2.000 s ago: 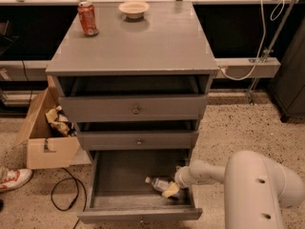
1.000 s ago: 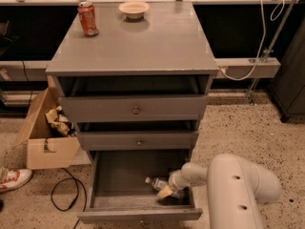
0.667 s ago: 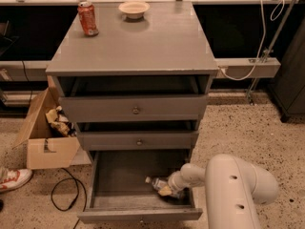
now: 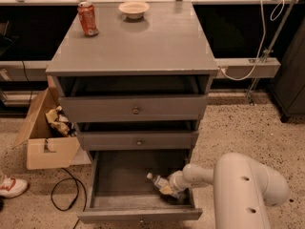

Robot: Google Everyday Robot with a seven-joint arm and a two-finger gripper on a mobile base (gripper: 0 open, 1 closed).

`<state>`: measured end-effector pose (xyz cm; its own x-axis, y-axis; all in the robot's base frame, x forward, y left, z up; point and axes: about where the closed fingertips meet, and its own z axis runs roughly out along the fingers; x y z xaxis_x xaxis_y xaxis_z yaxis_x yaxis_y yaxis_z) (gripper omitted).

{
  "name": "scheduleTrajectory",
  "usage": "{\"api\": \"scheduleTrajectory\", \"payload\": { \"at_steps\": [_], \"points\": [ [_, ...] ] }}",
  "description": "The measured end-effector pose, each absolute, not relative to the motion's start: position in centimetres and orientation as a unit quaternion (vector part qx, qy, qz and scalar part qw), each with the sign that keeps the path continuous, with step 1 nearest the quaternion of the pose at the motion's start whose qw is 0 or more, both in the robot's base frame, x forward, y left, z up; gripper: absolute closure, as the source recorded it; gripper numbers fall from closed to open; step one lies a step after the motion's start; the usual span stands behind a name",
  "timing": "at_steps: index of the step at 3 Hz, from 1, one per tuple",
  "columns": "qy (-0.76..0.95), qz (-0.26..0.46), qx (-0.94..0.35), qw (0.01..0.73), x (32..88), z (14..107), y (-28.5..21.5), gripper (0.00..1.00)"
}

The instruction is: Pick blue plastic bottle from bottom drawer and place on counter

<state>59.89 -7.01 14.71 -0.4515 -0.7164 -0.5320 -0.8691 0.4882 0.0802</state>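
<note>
Clear bluish white-capped plastic bottle (image 4: 155, 180) lies in the grey wooden bottom drawer (image 4: 119, 175). Your gripper (image 4: 167, 190) covers its base; you cannot tell its hold.

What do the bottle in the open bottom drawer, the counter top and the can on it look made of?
The blue plastic bottle, at the gripper in the bottom drawer: thin clear plastic, with a see-through body and a white cap. The counter: probably grey painted wood or laminate, with faint glossy reflections. The can: likely metal, printed red, with a shiny top rim.
</note>
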Motion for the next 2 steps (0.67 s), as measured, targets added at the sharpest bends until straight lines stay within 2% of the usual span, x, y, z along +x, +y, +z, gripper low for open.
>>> {"api": "scheduleTrajectory", "payload": {
  "at_steps": [1, 2],
  "points": [
    [0.802, 0.185, -0.508, 0.255, 58.9, 20.3, -7.2, 1.0],
    [0.76, 0.199, -0.542, 0.298, 57.1, 28.7, -10.0, 1.0]
  ]
}}
